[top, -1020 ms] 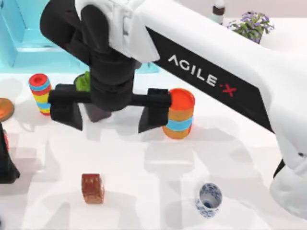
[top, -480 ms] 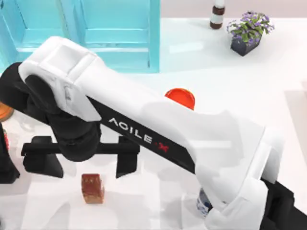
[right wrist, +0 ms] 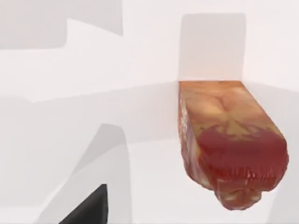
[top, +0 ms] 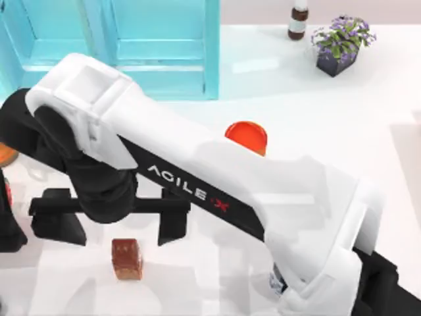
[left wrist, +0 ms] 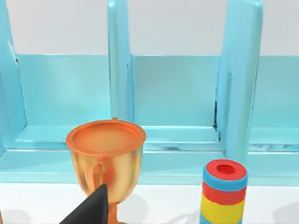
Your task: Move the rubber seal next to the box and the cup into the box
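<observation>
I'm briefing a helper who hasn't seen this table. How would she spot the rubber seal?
Start at the turquoise box along the table's far edge, then come to the near left. Under the right gripper, between its open jaws, lies the rubber seal: a small glossy reddish-brown block, unlike the striped cylinders.

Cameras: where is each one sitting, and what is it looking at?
Top view: sits above the table, looking down; the right arm stretches across, its right gripper open just above the rubber seal.
Left wrist view: rides the left arm, looking across at the blue box, a gold goblet and a striped cylinder; one dark finger tip shows.
Right wrist view: rides the right arm, looking down at the rubber seal.
Top and right wrist views share the rubber seal.
</observation>
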Controlling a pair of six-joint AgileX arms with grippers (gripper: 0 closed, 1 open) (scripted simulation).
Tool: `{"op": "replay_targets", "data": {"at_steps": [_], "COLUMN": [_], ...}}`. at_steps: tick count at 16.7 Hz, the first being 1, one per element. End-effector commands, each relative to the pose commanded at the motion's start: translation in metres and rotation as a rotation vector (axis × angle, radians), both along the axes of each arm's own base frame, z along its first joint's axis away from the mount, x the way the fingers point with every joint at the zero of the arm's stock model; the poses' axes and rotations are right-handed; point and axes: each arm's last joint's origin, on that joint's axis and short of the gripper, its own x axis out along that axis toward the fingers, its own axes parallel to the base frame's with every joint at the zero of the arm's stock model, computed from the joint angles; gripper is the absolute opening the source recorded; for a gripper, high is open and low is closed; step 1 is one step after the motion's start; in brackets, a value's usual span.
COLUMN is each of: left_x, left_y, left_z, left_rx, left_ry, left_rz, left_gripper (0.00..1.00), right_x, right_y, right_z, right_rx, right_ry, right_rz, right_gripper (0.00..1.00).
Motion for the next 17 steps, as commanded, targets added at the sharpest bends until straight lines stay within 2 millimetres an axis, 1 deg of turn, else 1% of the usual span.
{"op": "replay_targets", "data": {"at_steps": [5,10,12,16,17], "left_x": [0.0,0.0,0.0,0.0,0.0], "left_y": [0.0,0.0,0.0,0.0,0.0], "left_z": [0.0,0.0,0.0,0.0,0.0], "left_rx": [0.0,0.0,0.0,0.0,0.0], "left_ry": [0.0,0.0,0.0,0.0,0.0], "left_rz": [0.0,0.0,0.0,0.0,0.0], "left_gripper": [1.0,1.0,1.0,1.0,1.0], "right_x": [0.0,-0.001,-0.001,-0.001,-0.001], "right_y": [0.006,0.001,0.0,0.0,0.0], "right_z": [-0.032,-0.065,-0.071,-0.072,-0.072], "right_rx": [0.001,0.005,0.003,0.002,0.002], "right_ry": [-0.001,-0.003,-0.002,-0.002,-0.002], "right_rz": [0.002,0.001,0.001,0.001,0.001], "right_gripper": [1.0,1.0,1.0,1.0,0.92]}}
